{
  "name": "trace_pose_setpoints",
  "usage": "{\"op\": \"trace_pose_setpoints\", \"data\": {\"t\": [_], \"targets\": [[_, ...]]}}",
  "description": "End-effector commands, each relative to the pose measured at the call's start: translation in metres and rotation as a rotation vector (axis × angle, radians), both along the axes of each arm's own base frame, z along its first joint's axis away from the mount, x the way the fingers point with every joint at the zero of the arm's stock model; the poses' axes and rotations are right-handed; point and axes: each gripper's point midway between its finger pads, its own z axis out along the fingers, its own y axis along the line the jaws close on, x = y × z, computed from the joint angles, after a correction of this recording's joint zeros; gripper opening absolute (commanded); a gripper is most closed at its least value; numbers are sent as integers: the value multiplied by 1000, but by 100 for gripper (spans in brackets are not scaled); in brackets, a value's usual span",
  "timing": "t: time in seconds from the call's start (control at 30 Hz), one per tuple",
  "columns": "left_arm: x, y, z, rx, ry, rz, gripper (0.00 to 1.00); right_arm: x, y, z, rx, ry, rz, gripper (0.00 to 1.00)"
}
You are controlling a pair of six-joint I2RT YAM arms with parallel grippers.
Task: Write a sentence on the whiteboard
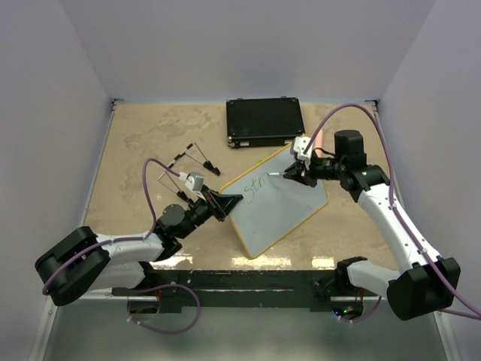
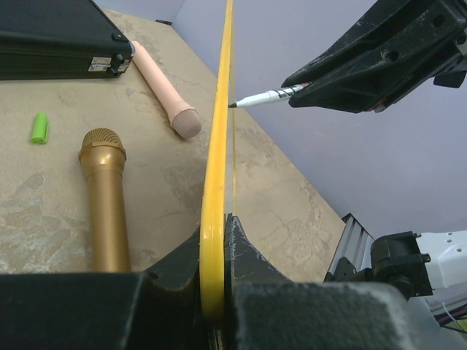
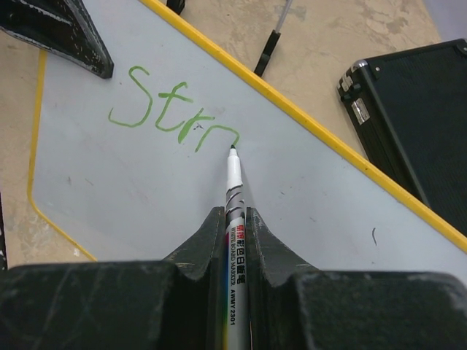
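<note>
My right pincer [image 3: 233,219] is pressed tight on a white-barrelled marker pen [image 3: 233,179], gripped along the barrel, I judge, for a steady tip. Just ahead of it the tip seems to touch the tail of the thin green handwritten lettering [image 3: 171,117], roughly "Strn". The flat white whiteboard with a yellow rim [image 3: 146,189] lies under and ahead of this pincer. At the left edge my left pincer [image 2: 214,248] pinches the rim, probably to hold it up above the mottled tan table [image 3: 350,36]. Behind the whiteboard sits a black rectangular case [image 3: 416,124].
</note>
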Motion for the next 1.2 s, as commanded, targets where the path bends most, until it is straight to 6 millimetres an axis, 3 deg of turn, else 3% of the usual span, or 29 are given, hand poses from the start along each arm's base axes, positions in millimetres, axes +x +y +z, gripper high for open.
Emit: {"op": "trace_pose_setpoints", "data": {"t": [0.0,0.3,0.73,1.17], "targets": [[-5,3,-22,105,-26,-25,0,-1,-6,-8,-55,-1,16,0],[-6,2,-22,102,-26,-31,0,-10,-6,-25,-81,38,69,0],[-5,0,-23,99,-21,-36,0,-4,5,-5,-14,31,91,0],[-6,-2,-25,97,-18,-48,0,0,11,1,15,46,101,0]]}}
